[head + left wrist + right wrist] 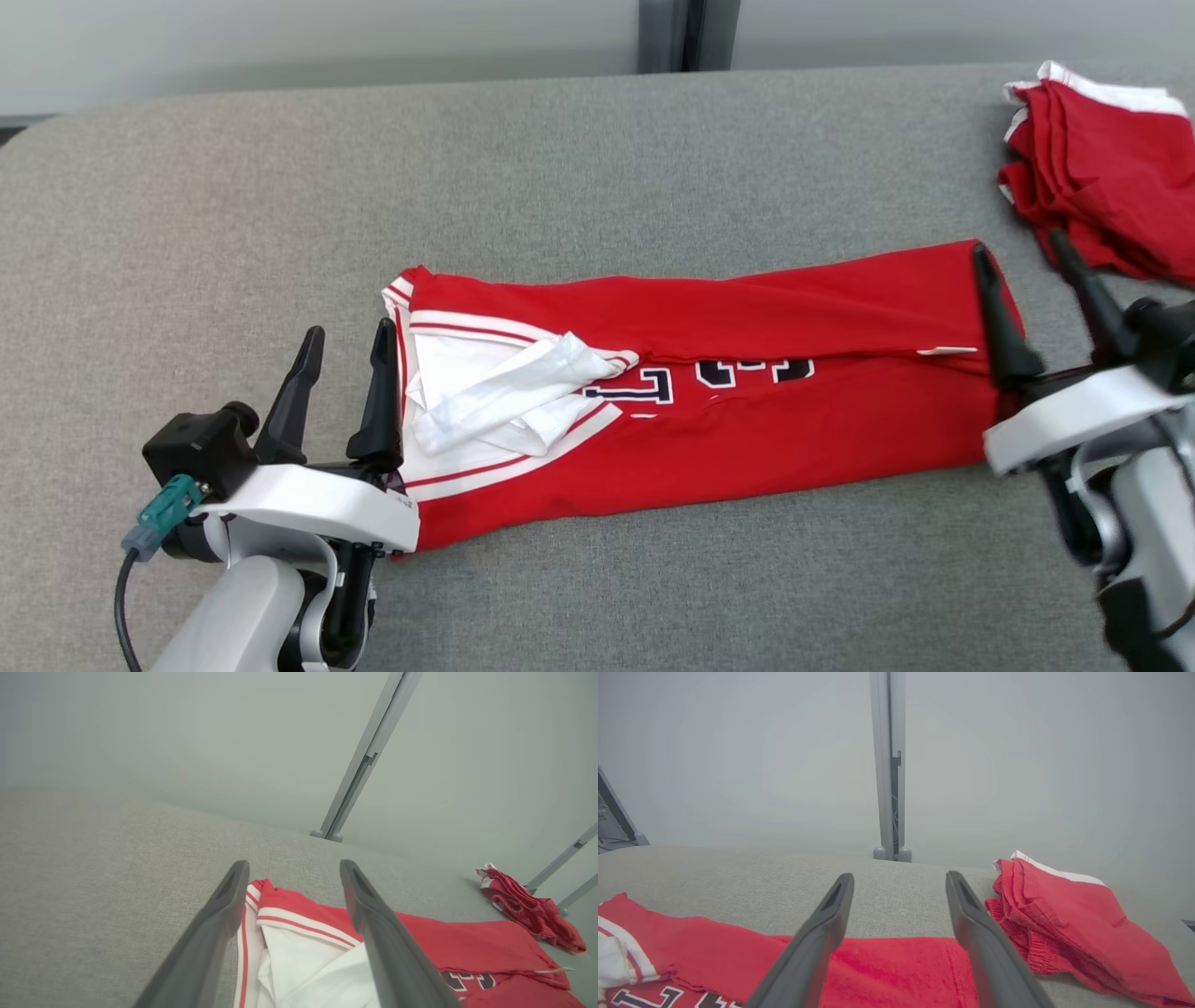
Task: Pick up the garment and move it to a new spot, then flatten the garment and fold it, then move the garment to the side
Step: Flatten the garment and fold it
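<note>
- Broadly, the grey padded surface (597, 168) carries everything, giving flat folding room.
- The red jersey (747, 439) lies mid-surface as a long band, folded lengthwise, collar toward the left.
- Another red garment (1111, 187) sits bunched at the far right, well apart, likely parked aside.
- The left gripper (350, 329) at the collar end and the right gripper (1018, 241) at the hem end both stand spread, holding nothing, seemingly posted to work both ends together.
</note>
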Robot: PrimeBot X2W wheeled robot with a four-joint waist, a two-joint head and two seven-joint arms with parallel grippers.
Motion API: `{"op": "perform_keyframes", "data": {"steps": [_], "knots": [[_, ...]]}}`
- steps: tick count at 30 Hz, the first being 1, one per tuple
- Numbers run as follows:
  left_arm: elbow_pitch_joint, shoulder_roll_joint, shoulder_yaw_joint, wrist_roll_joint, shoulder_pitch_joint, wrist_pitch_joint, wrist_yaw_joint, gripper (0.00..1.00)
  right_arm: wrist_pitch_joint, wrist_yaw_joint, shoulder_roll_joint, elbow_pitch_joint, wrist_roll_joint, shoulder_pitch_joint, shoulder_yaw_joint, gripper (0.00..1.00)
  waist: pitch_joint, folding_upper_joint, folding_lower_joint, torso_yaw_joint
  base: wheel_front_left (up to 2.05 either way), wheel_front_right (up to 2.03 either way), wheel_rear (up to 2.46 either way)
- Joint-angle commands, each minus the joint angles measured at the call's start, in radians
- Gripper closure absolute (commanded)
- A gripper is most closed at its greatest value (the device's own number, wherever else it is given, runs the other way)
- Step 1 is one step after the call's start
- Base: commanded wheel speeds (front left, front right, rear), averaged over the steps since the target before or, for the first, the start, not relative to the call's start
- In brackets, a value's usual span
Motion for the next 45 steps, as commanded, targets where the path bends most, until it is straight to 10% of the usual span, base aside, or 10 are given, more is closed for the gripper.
{"op": "perform_keyframes", "data": {"steps": [1, 13, 29, 45], "knots": [[0.017, 0.000, 0.009, 0.041, -0.008, -0.008, 0.005, 0.00, -0.006, 0.000, 0.030, -0.043, -0.041, 0.038, -0.021, 0.00, -0.024, 0.0000, 0.0000, -0.004, 0.00, 0.00, 0.00], [0.056, -0.156, 0.159, 0.289, 0.137, -0.011, -0.114, 0.00, -0.006, 0.000, 0.223, -0.205, -0.212, 0.292, -0.087, 0.00, -0.153, 0.0000, 0.0000, 0.006, 0.00, 0.00, 0.00], [0.000, -0.250, 0.310, 0.542, 0.320, -0.012, -0.203, 0.00, -0.006, 0.000, 0.256, -0.282, -0.206, 0.482, -0.165, 0.00, -0.254, 0.0000, 0.0000, 0.014, 0.00, 0.00, 0.00], [0.008, -0.259, 0.330, 0.553, 0.366, -0.012, -0.217, 0.00, -0.006, 0.000, 0.264, -0.290, -0.199, 0.511, -0.164, 0.00, -0.277, 0.0000, 0.0000, 0.007, 0.00, 0.00, 0.00]]}}
